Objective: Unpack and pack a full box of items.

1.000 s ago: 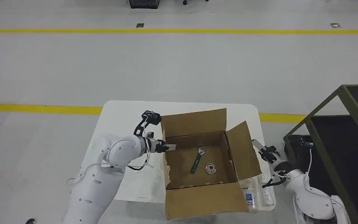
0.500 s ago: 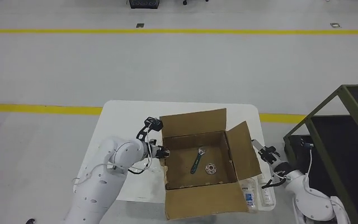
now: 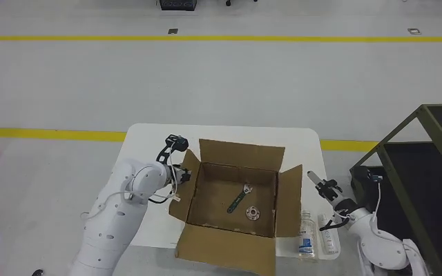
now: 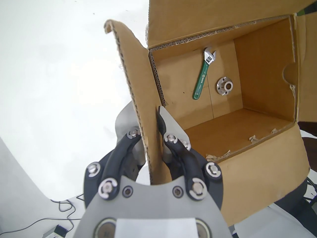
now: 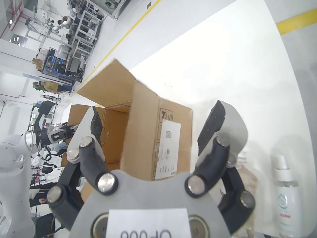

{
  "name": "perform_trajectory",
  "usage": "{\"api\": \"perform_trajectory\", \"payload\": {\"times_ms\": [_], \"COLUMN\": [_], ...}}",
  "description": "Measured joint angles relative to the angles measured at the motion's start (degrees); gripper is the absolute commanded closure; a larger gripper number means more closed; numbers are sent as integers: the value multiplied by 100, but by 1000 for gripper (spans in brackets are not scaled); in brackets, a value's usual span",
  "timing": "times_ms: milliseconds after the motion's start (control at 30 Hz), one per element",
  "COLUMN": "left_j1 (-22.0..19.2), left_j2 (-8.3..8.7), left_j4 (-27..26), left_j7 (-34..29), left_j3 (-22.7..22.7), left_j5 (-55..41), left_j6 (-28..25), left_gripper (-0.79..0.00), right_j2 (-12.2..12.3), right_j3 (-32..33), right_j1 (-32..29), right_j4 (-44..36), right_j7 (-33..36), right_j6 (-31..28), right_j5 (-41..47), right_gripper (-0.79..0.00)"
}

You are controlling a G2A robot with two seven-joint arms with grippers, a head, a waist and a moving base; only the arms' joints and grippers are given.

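At table (image 3: 152,141) centre: box (image 3: 242,153) open, wrench (image 4: 203,75) and flange (image 4: 224,86) on its floor; left gripper (image 4: 151,134) pinched tight on side flap (image 4: 133,75); right gripper (image 5: 156,117) spread wide, empty, just beside box.

White table (image 3: 148,138): box (image 3: 242,153), 2 bottles (image 3: 307,239)

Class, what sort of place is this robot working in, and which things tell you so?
Probably a robotics lab or factory hall: yellow lines painted on the pale floor, metal racks of equipment, and a dark green metal frame beside the white table bearing the open brown cardboard box.
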Motion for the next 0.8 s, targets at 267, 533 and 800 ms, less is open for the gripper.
{"api": "perform_trajectory", "payload": {"times_ms": [267, 533, 800], "left_j1": [-297, -365, -331], "left_j2": [39, 56, 85], "left_j4": [433, 209, -271], "left_j7": [134, 362, 450], "left_j3": [-94, -31, -189], "left_j5": [213, 473, 413], "left_j6": [30, 175, 374], "left_gripper": [-785, -785, -785], "right_j2": [32, 66, 104], "right_j3": [-109, -184, -566], "right_j1": [96, 202, 373], "right_j4": [93, 132, -113], "right_j7": [-7, -19, 470], "right_j6": [7, -52, -152], "right_j5": [-10, 57, 208], "right_gripper": [-785, -785, -785]}}
